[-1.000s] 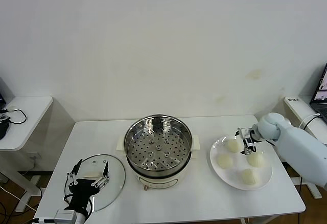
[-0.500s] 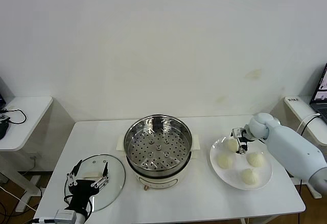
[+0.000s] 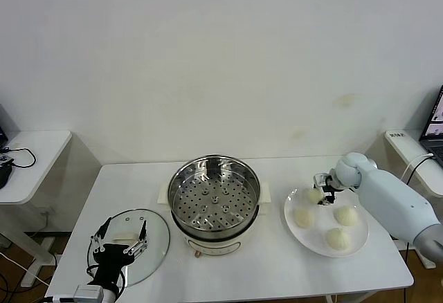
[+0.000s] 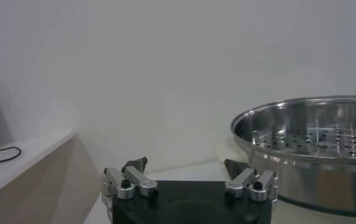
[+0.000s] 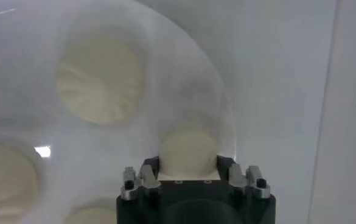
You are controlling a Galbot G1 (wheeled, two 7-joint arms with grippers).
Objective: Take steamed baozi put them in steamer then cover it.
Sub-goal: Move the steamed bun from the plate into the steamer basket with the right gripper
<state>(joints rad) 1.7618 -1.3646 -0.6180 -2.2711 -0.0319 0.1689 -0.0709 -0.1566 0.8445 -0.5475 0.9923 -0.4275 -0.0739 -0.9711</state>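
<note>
- White surface before a plain pale wall; small side desks stand at far left and far right.
- Right pincer: over the far-left part of the plate, clamped on one steamed baozi; the right wrist view shows the bun squeezed between both fingers.
- Plate: flat, white, at the right of the surface; three more buns lie on it, at the left, the right and the near side.
- Steamer: centre of the surface, perforated tray bare, on a cream base.
- Cover: glass, lying flat near-left of the steamer.
- Left pincer: parked above the cover, fingers spread wide, gripping nothing.
- Writing: none legible.
</note>
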